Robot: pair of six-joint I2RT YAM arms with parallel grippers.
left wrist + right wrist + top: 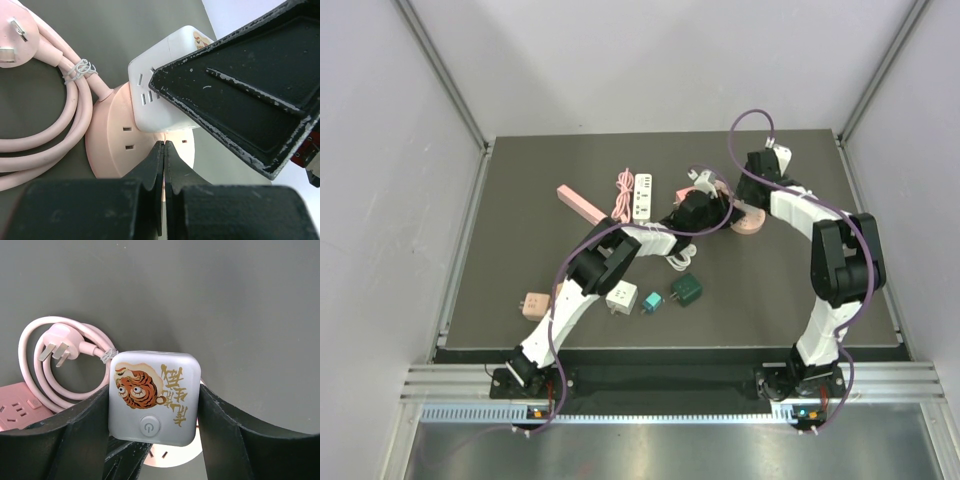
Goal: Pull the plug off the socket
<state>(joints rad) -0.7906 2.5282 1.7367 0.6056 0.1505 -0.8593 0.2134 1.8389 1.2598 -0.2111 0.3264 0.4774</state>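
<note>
A white cube plug (155, 397) with a tiger sticker and a power button sits on the round pink socket (112, 135); the cube also shows in the left wrist view (155, 100). My right gripper (154, 405) is shut on the plug, one finger (85, 425) on each side of it. My left gripper (165, 145) is shut and empty, its tips resting on the socket's top face just beside the plug. In the top view both grippers meet over the pink socket (752, 222) right of the table's middle; the plug is hidden there.
The socket's pink cord (45, 125) lies coiled beside it. A white power strip (642, 196) and a pink power strip (582, 205) lie to the left. A white adapter (621, 298), a teal plug (652, 302), a dark green adapter (685, 291) and a pink adapter (531, 304) lie nearer the front.
</note>
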